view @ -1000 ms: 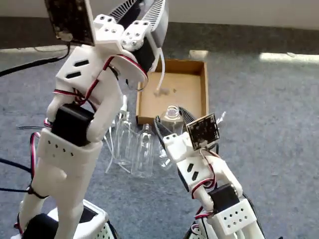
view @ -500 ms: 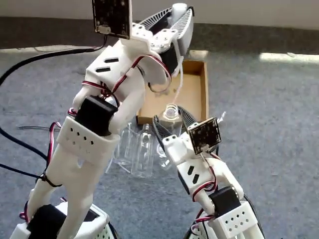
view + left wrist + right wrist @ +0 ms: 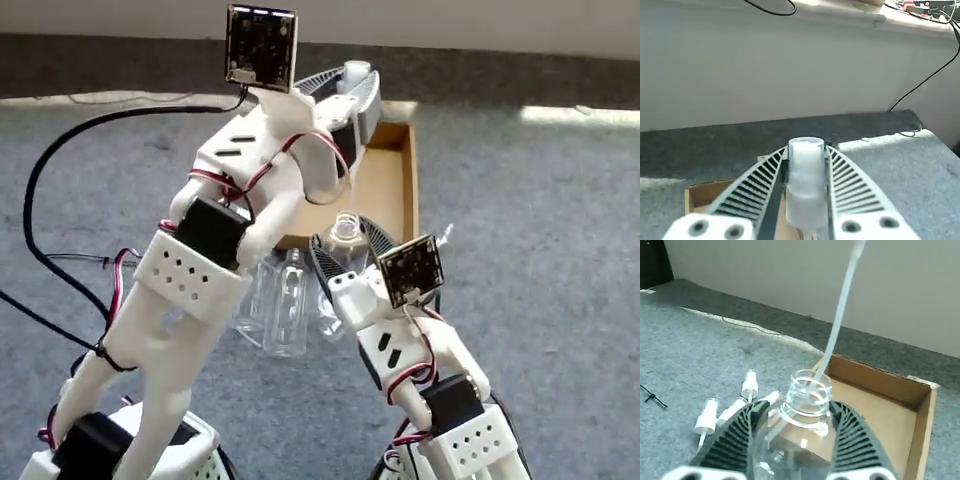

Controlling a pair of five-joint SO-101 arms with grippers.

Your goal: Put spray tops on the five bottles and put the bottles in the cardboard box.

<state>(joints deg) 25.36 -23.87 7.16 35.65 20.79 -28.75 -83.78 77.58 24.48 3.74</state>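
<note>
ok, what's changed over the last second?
The left gripper, shut on the spray top, swung toward the right arm and came down over the bottle; its tube now enters the bottle's mouth. The right gripper kept hold of the bottle, unmoved. The box and spare bottles stayed put.

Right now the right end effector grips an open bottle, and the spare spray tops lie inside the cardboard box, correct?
Not quite. The right end effector does grip the bottle, but the spare spray tops lie on the carpet beside the cardboard box, per the right wrist view.
</note>
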